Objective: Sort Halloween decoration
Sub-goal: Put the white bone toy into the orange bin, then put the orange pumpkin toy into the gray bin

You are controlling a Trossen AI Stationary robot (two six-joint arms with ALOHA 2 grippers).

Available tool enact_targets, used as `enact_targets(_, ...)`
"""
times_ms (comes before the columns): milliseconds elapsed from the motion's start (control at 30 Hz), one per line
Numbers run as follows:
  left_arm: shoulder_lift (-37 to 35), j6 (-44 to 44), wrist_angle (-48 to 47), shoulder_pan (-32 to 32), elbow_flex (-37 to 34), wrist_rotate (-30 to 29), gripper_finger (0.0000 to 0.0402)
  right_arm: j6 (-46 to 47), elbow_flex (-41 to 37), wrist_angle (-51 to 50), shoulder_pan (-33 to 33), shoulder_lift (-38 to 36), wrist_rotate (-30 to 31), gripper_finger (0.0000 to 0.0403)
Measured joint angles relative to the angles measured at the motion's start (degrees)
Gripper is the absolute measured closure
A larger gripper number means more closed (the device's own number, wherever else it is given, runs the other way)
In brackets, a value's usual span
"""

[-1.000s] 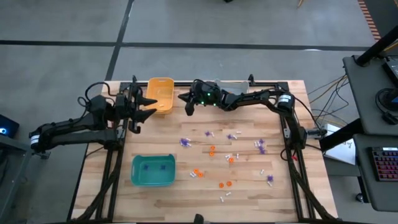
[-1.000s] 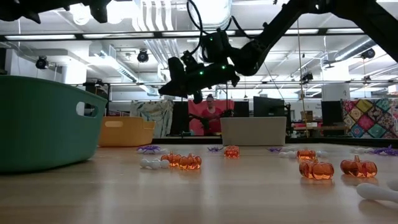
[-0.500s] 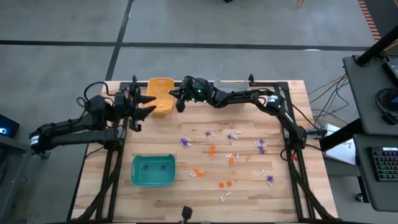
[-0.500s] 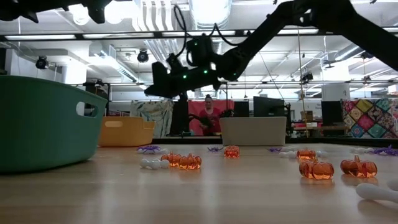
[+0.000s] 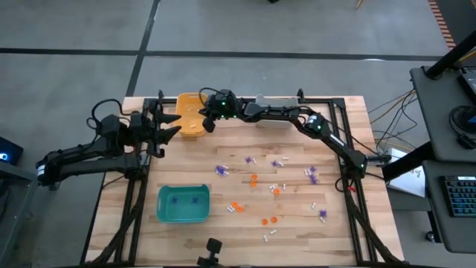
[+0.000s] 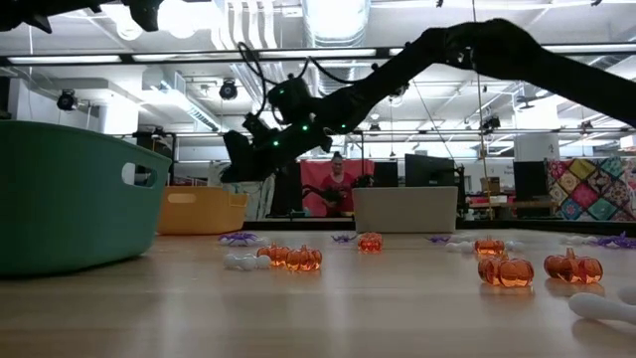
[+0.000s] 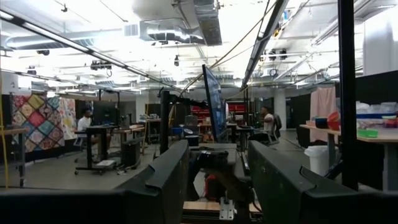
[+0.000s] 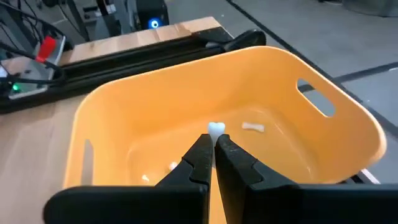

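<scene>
My right gripper (image 8: 214, 144) hangs above the orange-yellow bin (image 8: 186, 118) at the table's far left, shut on a small white trinket (image 8: 216, 129). The high view shows that gripper (image 5: 205, 120) at the bin's right rim (image 5: 191, 113). A few white trinkets (image 8: 252, 127) lie on the bin's floor. Purple, orange and white trinkets (image 5: 256, 179) are scattered over the middle and right of the table; orange ones (image 6: 298, 259) show close in the low view. My left gripper (image 5: 169, 128) waits open, raised, left of the bin. My right gripper pinches the white trinket (image 8: 216, 129) between its two fingertips (image 8: 200, 149); only a small white end shows past them. The fingers slant downward into the bin's opening. The trinket is lifted clear above the bin's floor.
A teal bin (image 5: 183, 204) stands near the table's near-left corner and looms large in the low view (image 6: 70, 199). A grey bin (image 6: 405, 209) sits at the far edge. Black frame rails (image 5: 134, 201) run along both sides of the table. People stand in the room beyond.
My right gripper has travelled toward the table's left along the far edge, from right of the orange-yellow bin to above its opening, and has sunk a little, staying shut on the white trinket.
</scene>
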Motion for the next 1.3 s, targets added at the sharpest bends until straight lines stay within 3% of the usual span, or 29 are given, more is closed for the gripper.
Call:
enact_targets(467,-0.3,0.0,-0.6,0.0,0.0,-0.5,0.0253,1.4,3.0,-3.8,0.0,1.9,0.1,0.0389)
enact_targets(867,-0.3,0.3,-2.4,0.0,-0.1,-1.5,0.0253,1.7,3.0,-4.1,0.0,1.7,-0.3,0.0292)
enact_targets(1067,-0.1,0.3,-5.4,0.0,-0.1,-1.5,0.0253,0.8,2.9,-13.8,0.1,-3.2,-3.2,0.0274)
enact_targets(1300,1.7,0.0,-8.6,0.0,-0.1,-1.5,0.0253,-3.8,2.9,-28.2,0.8,-11.9,-3.3,0.0285)
